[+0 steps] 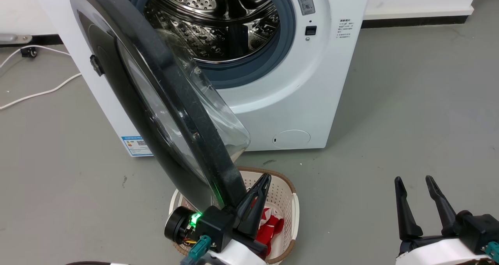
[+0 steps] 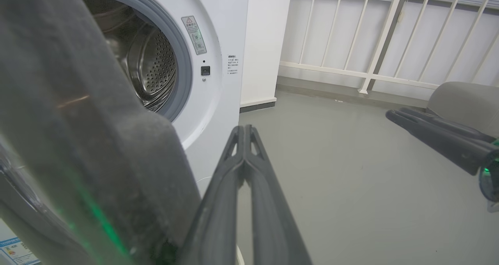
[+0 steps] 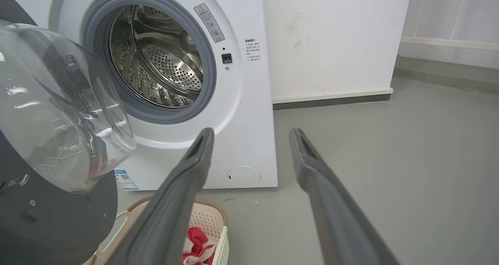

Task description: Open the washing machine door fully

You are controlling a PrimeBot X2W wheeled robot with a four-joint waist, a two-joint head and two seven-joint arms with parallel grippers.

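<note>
The white washing machine stands ahead with its steel drum exposed. The washing machine door, black-rimmed with a clear glass bowl, is swung out roughly edge-on towards me. My left gripper is shut with nothing between its fingers, and it lies against the inner side of the door's lower edge. In the left wrist view the door looms just left of the shut left gripper. My right gripper is open and empty at the lower right, apart from the machine and the door.
A cream laundry basket holding red cloth sits on the grey floor under the door's edge, beside my left gripper. A white cable lies on the floor at left. A white railing stands right of the machine.
</note>
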